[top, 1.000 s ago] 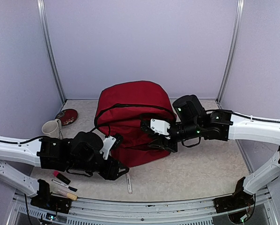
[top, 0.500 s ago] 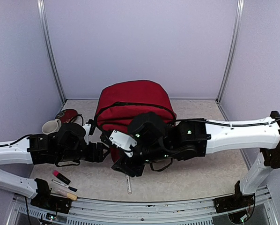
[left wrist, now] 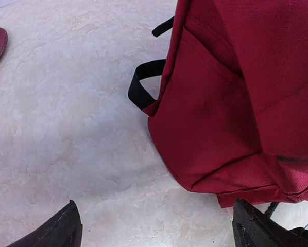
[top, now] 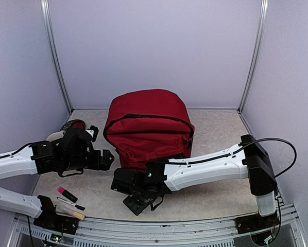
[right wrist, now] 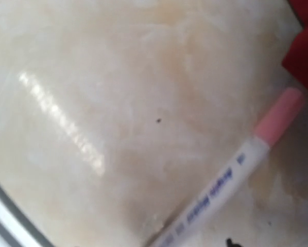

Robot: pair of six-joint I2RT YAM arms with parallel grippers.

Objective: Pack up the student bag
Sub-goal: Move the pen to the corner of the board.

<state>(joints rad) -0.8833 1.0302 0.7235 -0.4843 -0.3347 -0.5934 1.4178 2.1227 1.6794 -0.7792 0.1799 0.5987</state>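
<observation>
The student bag (top: 146, 126), a large dark red backpack, stands mid-table with its zip open. In the left wrist view its lower corner (left wrist: 231, 103) and a black strap loop (left wrist: 138, 87) show. My left gripper (top: 105, 159) hovers left of the bag, jaws wide open over bare table (left wrist: 161, 234), touching nothing. My right gripper (top: 137, 201) is low over the table in front of the bag. Its wrist view shows a white pen with a pink cap (right wrist: 236, 185) lying close below. The fingers barely show there, and I cannot tell their opening.
A mug (top: 54, 137) and a dark red plate (top: 74, 124) sit at the far left behind my left arm. A pink-and-black marker (top: 67, 194) and a tan pen (top: 71, 212) lie near the front left edge. The metal rail (top: 159, 226) bounds the front.
My right arm swung from the bag's front down and left to the table over the pen. My left gripper pulled back left from the bag and opened wide.
</observation>
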